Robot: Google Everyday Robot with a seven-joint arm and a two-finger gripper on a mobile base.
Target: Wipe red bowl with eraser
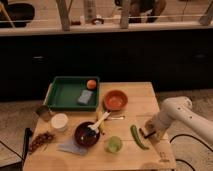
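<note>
A robot test room: wood table [144,96] with a red bowl [115,100] and tray [65,95], dark counter [125,52] behind. Gripper [148,133] at the table's right edge.
</note>
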